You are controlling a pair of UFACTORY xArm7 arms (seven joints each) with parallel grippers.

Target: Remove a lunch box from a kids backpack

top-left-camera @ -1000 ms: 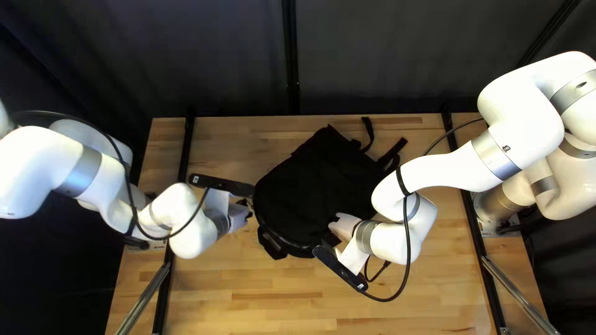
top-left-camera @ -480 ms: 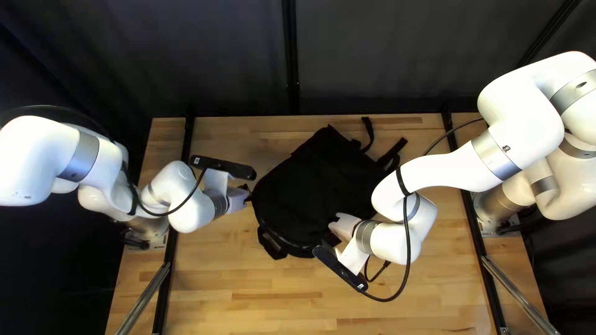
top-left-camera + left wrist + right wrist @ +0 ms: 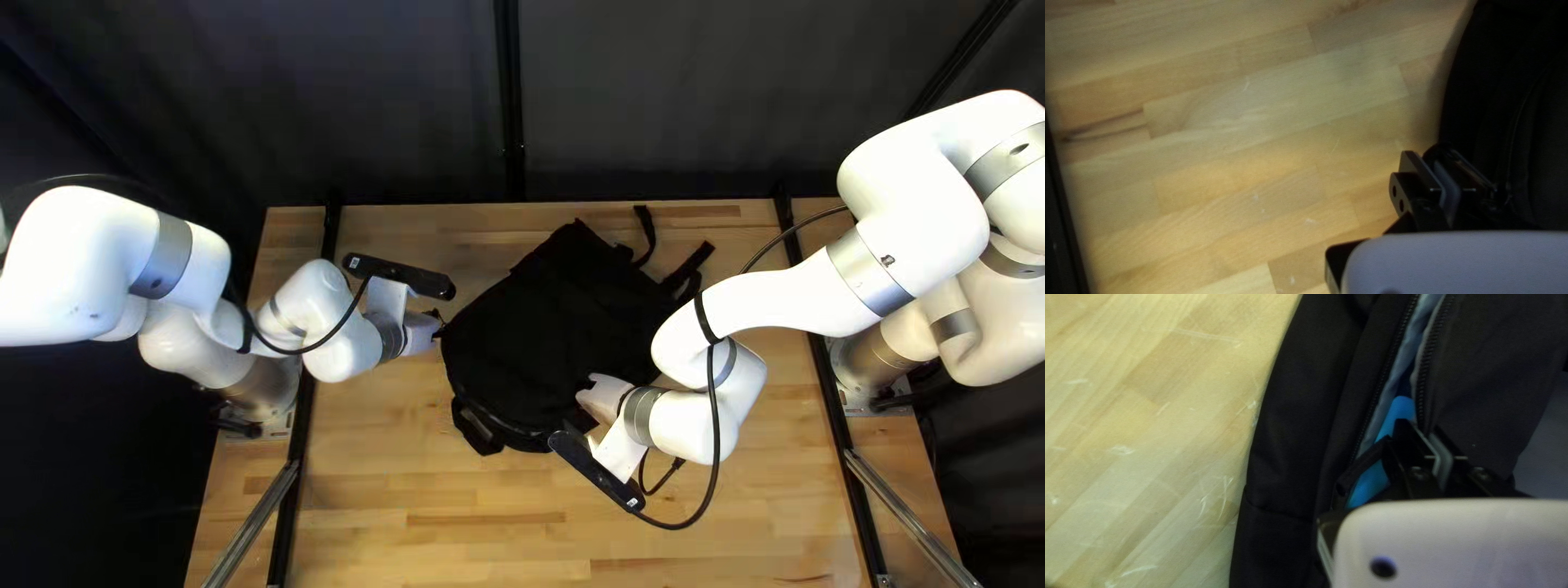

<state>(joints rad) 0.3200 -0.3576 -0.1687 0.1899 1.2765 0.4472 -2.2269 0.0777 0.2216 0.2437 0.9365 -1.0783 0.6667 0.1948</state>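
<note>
The black backpack (image 3: 544,316) lies on the table in the top left view. My left gripper (image 3: 435,325) is at its left edge; in the left wrist view the left gripper (image 3: 1447,163) is shut on the backpack's black zipper pull, beside the backpack (image 3: 1497,92). On the backpack's near part rests my right gripper (image 3: 601,399). In the right wrist view the right gripper (image 3: 1433,436) is shut on the zipper edge (image 3: 1422,381) of the backpack's partly open compartment. A blue object (image 3: 1372,482) shows inside, beside the fingers, mostly hidden.
Straps (image 3: 686,270) trail from the backpack's far right side onto the wooden table (image 3: 457,523). Black rails run along the table's left and right sides. A cable (image 3: 713,457) loops beside my right wrist.
My left gripper has moved toward the table's far edge along the backpack's left side, and that side's outline has shifted slightly. The right arm has stayed still.
</note>
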